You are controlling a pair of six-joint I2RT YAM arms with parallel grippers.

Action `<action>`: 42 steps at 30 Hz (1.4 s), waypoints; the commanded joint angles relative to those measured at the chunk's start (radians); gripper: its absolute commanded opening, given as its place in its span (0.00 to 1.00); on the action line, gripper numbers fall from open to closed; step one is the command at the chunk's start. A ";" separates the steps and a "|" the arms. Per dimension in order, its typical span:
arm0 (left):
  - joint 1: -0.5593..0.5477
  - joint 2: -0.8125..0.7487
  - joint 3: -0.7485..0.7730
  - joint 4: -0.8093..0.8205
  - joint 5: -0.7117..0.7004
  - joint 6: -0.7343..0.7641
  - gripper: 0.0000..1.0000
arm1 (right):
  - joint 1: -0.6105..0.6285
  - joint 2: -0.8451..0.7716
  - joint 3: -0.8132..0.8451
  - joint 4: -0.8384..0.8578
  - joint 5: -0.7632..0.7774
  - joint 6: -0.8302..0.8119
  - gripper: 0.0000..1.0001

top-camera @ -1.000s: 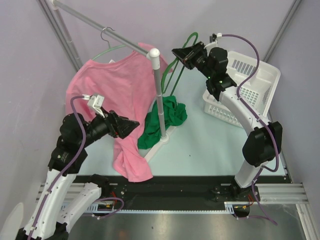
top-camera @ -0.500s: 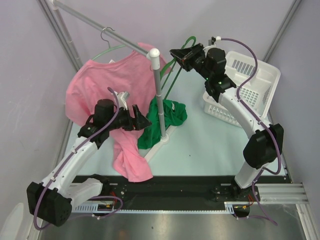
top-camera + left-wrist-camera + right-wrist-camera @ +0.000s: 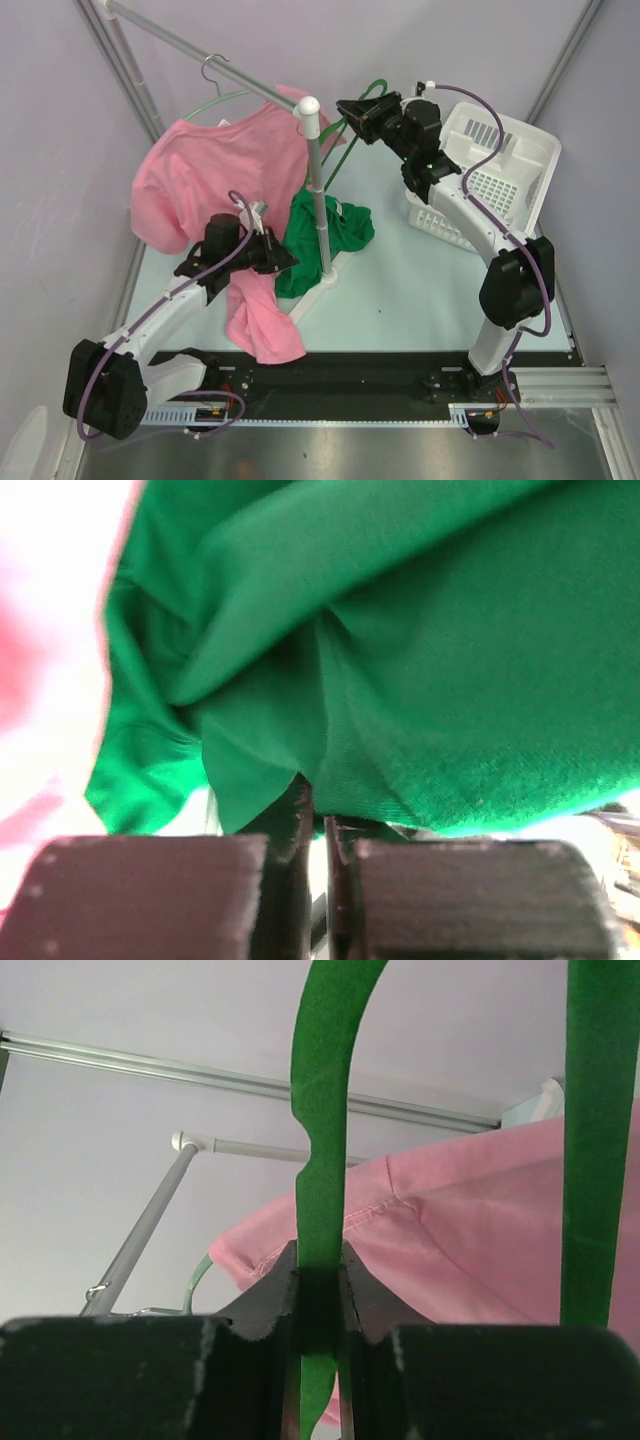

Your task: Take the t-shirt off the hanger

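A green t-shirt [image 3: 345,225] hangs off a green hanger [image 3: 345,140] and bunches on the table by the rack pole. My right gripper [image 3: 347,108] is shut on the hanger's thin green bar [image 3: 325,1110], which stands upright between the jaws of that gripper [image 3: 320,1255]. My left gripper [image 3: 290,258] is at the shirt's left edge. In the left wrist view the green cloth [image 3: 430,650] fills the frame and drapes over the tips of the shut left gripper [image 3: 318,800], which pinch its lower fold.
A pink t-shirt [image 3: 220,170] hangs on a pale hanger from the slanted rail [image 3: 200,45], right beside my left arm. The white rack pole [image 3: 318,200] stands in front of the green shirt. A white laundry basket [image 3: 530,160] sits at the right.
My left arm has reached right, past the pink shirt to the green one, and its jaws have gone from open to shut. The right gripper has shifted slightly left with the hanger.
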 commanded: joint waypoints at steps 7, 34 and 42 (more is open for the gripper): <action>-0.002 -0.300 -0.002 -0.234 -0.437 -0.059 0.00 | -0.057 -0.045 0.021 -0.027 0.079 -0.136 0.00; -0.002 -0.258 0.346 -0.221 -0.225 0.090 0.82 | -0.016 -0.027 0.007 0.051 -0.005 -0.038 0.00; -0.004 -0.055 0.412 -0.110 -0.216 0.111 0.80 | 0.072 -0.031 -0.036 0.100 0.018 0.037 0.00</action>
